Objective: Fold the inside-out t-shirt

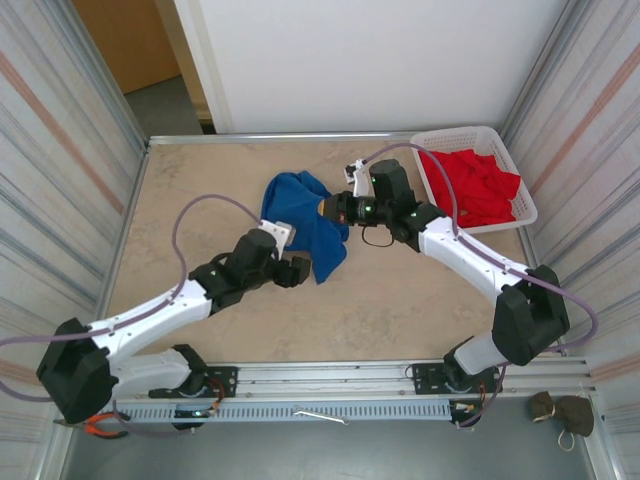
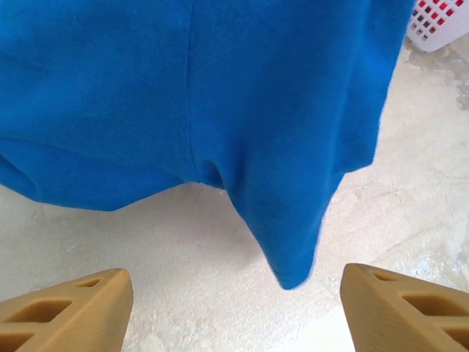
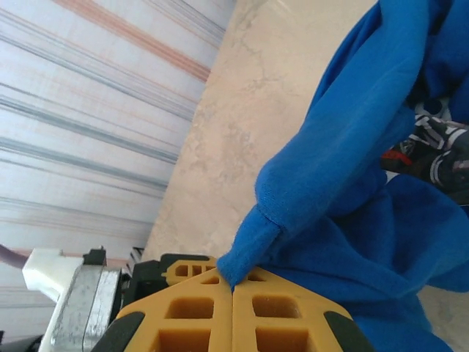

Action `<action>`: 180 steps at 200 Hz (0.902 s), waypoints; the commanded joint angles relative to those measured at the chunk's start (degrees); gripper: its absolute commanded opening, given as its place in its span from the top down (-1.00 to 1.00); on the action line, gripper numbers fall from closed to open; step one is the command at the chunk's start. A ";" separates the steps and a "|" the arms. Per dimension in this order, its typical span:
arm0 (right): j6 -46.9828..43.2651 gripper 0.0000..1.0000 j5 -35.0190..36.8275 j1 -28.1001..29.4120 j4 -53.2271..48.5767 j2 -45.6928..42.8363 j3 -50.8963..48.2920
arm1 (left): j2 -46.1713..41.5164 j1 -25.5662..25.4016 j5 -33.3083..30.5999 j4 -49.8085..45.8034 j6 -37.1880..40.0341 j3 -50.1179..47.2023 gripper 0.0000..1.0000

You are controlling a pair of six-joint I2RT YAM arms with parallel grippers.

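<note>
From above, the left gripper point(image 1: 292, 268) sits toward the front of the table point(image 1: 400, 310), right at the lower edge of the t-shirt point(image 1: 305, 225). At that height its fingers are too small and dark to read. The left wrist camera is clearer: the two tan fingers point(image 2: 66, 312), cut off by the bottom edge, stand wide apart with nothing between them. Just beyond them the blue cloth point(image 2: 220, 95) has a pointed corner dipping toward the tabletop; whether it touches I cannot tell.

Further back, the right gripper point(image 1: 335, 208) is against the shirt's right side, its tips lost in the fabric from overhead. Its own camera shows the yellow fingers point(image 3: 190, 315) closed together, pinching a hemmed edge of the shirt point(image 3: 352, 183). A patch of black, white and red shows between folds at the right, and I cannot tell what it is.

The shirt lies bunched mid-table, toward the back, and its sleeves and neck cannot be picked out. In the far right corner a white basket point(image 1: 470, 133) holds a red garment point(image 1: 480, 185).
</note>
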 commanded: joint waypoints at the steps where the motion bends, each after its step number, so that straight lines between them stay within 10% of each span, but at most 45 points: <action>1: 5.47 1.00 1.74 1.61 5.28 -0.49 -0.50 | -1.96 -0.39 -2.73 1.56 -2.07 -3.87 -0.56; 135: 13.06 1.00 5.64 3.26 10.91 1.44 2.71 | 13.78 -2.93 -0.24 21.81 -6.65 -3.91 -0.72; 150: 13.74 1.00 6.54 3.22 11.21 1.68 3.03 | 15.17 -1.44 0.80 21.97 -6.47 -1.66 -0.23; 168: 14.30 1.00 8.19 2.81 10.12 3.58 4.94 | 13.76 1.90 7.21 23.22 -7.59 -1.01 0.97; 180: 14.86 1.00 8.36 1.98 9.84 7.06 7.50 | 11.38 4.60 12.55 23.51 -9.32 -1.67 1.00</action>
